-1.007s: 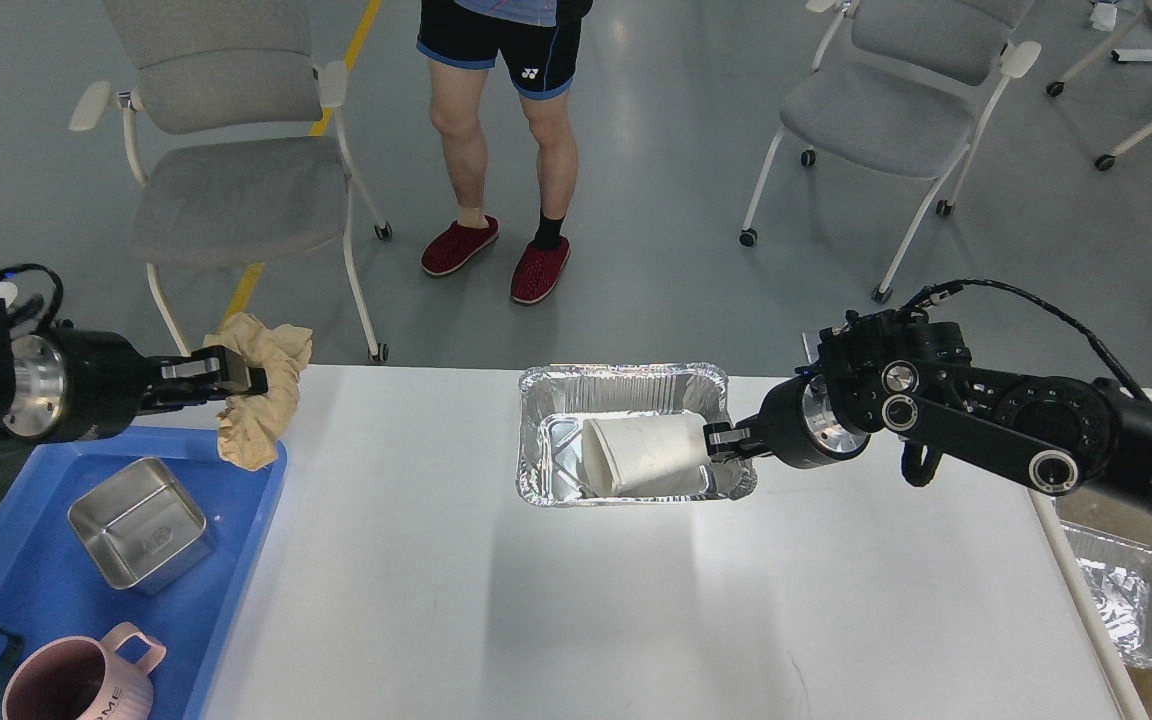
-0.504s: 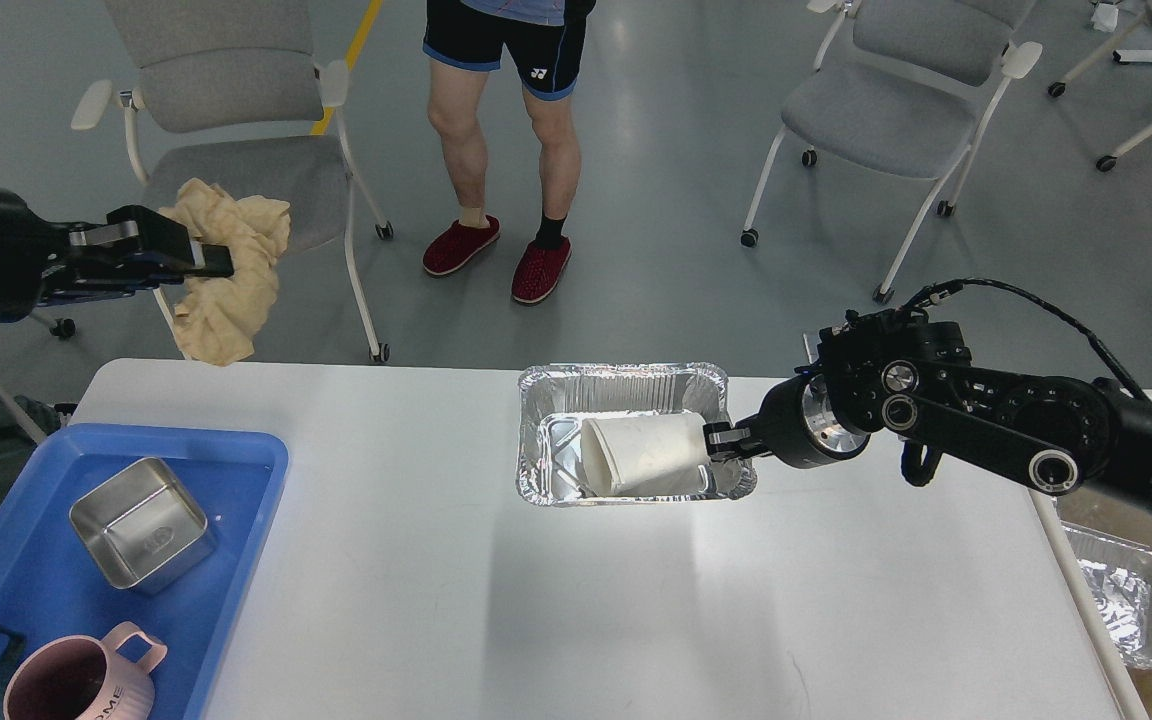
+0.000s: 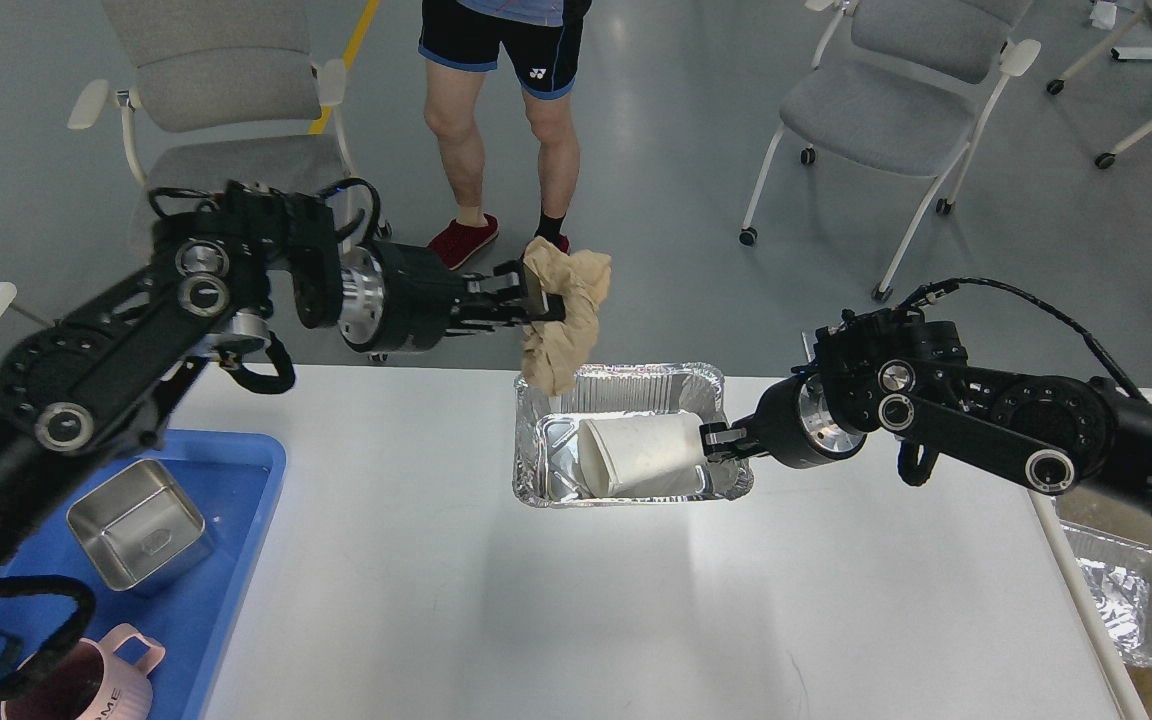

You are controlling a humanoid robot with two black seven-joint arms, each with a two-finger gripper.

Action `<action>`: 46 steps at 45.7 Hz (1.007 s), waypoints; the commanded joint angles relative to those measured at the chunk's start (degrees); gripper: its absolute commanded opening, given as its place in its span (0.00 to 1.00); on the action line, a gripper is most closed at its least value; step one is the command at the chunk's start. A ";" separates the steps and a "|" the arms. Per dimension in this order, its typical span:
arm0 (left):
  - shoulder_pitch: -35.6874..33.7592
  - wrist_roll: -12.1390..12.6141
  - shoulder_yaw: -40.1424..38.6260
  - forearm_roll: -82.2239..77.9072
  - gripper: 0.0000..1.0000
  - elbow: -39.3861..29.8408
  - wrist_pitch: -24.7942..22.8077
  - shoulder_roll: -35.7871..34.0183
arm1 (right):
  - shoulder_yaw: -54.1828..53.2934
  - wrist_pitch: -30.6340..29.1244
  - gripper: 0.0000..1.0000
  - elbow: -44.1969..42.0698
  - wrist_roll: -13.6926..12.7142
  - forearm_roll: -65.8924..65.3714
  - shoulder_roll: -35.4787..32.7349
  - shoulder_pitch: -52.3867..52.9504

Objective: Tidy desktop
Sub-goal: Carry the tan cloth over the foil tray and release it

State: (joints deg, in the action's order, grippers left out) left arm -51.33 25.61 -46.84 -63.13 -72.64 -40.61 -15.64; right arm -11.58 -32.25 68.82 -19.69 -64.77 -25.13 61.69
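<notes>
White and matte, the wide rounded-corner desktop (image 3: pixel 536 600) fills the lower centre of the frame and is mostly bare. On its lower left, a blue plastic tray (image 3: pixel 226 560) already holds a square steel container (image 3: pixel 139 525) and a pink ribbed mug (image 3: pixel 76 685). At centre, a crinkled aluminium foil tray (image 3: pixel 626 385) holds a tipped white paper cup (image 3: pixel 641 455); the right gripper (image 3: pixel 721 437) pinches the foil tray's right rim. The left gripper (image 3: pixel 526 305) is clenched on a crumpled tan cloth (image 3: pixel 564 320) hanging above the foil tray's upper left corner. Placing the cloth and removing the foil tray seem left.
</notes>
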 commanded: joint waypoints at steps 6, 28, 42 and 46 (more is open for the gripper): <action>3.86 0.05 2.98 -2.70 0.12 3.47 3.43 9.48 | -0.19 0.00 0.00 0.09 0.00 0.00 -0.36 -0.08; 7.12 0.23 3.34 -2.62 0.93 3.47 9.24 8.69 | -0.63 0.08 0.00 0.09 0.00 0.00 0.00 -0.34; 7.91 -0.12 1.85 -1.91 0.96 2.68 9.15 8.52 | -0.63 0.08 0.00 0.09 0.09 0.00 -0.27 -0.34; 7.47 -0.30 -1.66 -1.65 0.96 2.06 9.15 8.43 | -0.63 0.08 0.00 0.09 0.09 0.00 -0.27 -0.34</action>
State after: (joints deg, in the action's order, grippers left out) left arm -43.33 25.56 -45.10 -65.05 -69.95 -31.52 -7.10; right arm -12.22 -32.20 68.91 -19.66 -64.77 -25.39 61.35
